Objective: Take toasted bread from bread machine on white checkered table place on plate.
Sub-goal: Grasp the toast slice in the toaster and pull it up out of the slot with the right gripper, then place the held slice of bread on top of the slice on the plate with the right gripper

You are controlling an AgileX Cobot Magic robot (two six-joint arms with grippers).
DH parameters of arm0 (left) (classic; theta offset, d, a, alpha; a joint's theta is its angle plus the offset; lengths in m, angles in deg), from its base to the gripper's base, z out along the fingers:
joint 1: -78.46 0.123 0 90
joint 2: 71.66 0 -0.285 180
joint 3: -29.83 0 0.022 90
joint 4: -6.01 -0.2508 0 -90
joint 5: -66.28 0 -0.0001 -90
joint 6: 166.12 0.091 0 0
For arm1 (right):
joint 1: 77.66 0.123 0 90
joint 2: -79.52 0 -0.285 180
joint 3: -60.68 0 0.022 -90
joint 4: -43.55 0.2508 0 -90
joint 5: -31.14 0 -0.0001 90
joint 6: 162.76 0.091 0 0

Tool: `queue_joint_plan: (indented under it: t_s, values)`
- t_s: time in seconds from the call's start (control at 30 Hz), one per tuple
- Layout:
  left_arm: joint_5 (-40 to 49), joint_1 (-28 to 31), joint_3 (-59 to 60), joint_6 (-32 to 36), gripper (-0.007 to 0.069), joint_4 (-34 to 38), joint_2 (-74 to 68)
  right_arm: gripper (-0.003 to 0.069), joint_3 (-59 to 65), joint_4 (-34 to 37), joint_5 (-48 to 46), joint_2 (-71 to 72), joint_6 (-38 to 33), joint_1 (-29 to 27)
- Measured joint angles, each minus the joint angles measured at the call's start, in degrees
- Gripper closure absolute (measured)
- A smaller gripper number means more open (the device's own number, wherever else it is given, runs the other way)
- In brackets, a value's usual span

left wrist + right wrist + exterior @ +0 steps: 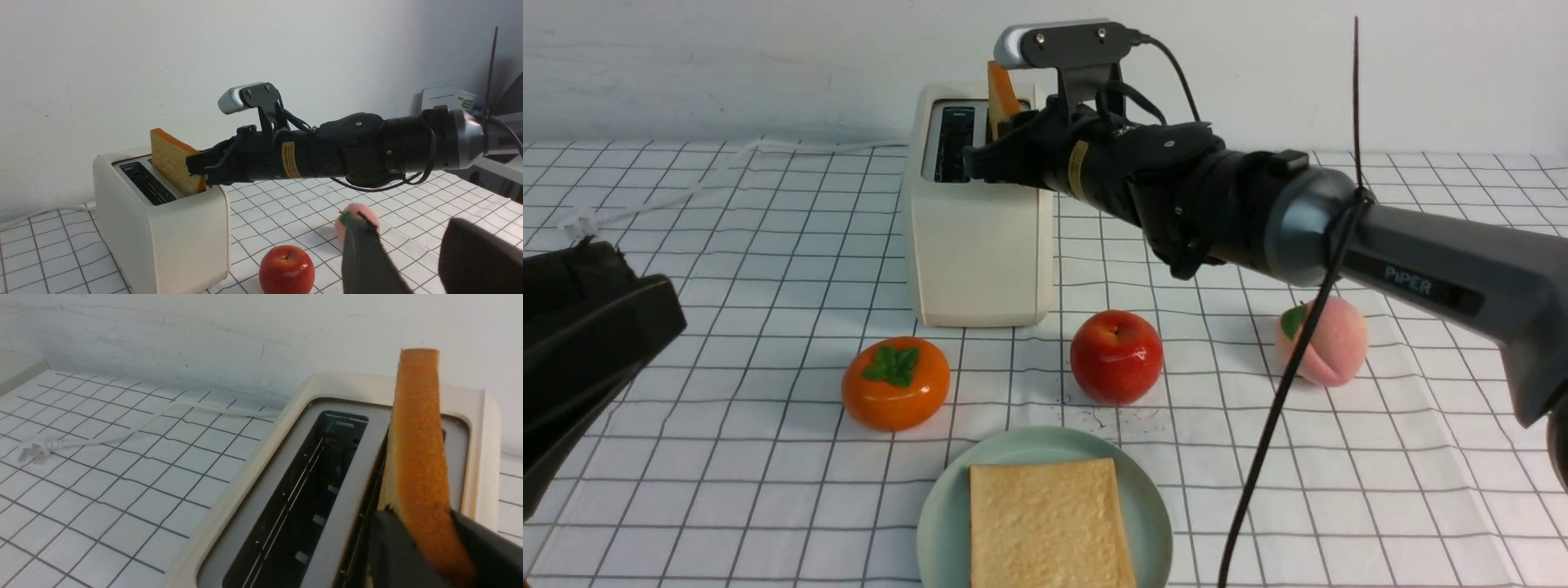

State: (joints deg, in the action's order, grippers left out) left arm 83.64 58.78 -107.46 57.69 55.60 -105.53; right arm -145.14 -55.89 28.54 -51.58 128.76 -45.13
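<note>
The cream-white bread machine (980, 237) stands at the back of the white checkered table (727, 457). One slice of toasted bread (1002, 96) sticks up out of its right slot; the left slot is empty. My right gripper (996, 143) is shut on this slice's near edge, with the orange crust (416, 449) between the dark fingers (392, 547). A second slice (1049, 523) lies flat on the mint-green plate (939, 523) at the front. My left gripper (621, 327) hangs at the left edge, open and empty (408, 261).
An orange persimmon (895, 382), a red apple (1116, 356) and a pink peach (1327, 341) lie between toaster and plate. The white cord (686, 192) trails left from the toaster. A black cable (1290, 384) hangs from my right arm. A wall stands close behind.
</note>
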Motion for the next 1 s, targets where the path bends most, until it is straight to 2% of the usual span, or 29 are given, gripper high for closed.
queue_joint_plan:
  t_s: [0.33,0.47,0.57,0.63,0.7,0.9,1.0]
  values:
    - [-0.4,0.0,0.0,-0.1,0.0387,0.0,0.0,0.0537,0.0,0.2,0.8,3.1,0.0,0.0]
    - [-1.3,0.0,0.0,-0.1,0.0387,0.0,0.0,0.0537,0.0,0.1,6.2,9.2,-0.1,-0.5]
    - [-1.6,0.0,0.0,-0.1,0.0392,0.0,0.0,0.0537,0.0,-0.2,18.3,17.1,1.8,-2.2]
    - [-1.6,0.0,0.0,-0.1,0.0398,0.0,0.0,0.0537,0.4,-0.2,22.1,19.0,3.4,-2.9]
    - [-1.6,0.0,0.0,-0.1,0.0420,0.0,0.0,0.0537,2.5,-0.2,32.6,24.0,8.3,-6.0]
    - [-0.8,0.0,0.0,-0.1,0.0495,0.0,0.0,0.0537,9.8,-0.2,49.8,30.5,16.9,-13.1]
    - [1.4,0.0,0.0,-0.1,0.0540,0.0,0.0,0.0537,16.5,-0.2,56.3,33.9,18.7,-15.0]
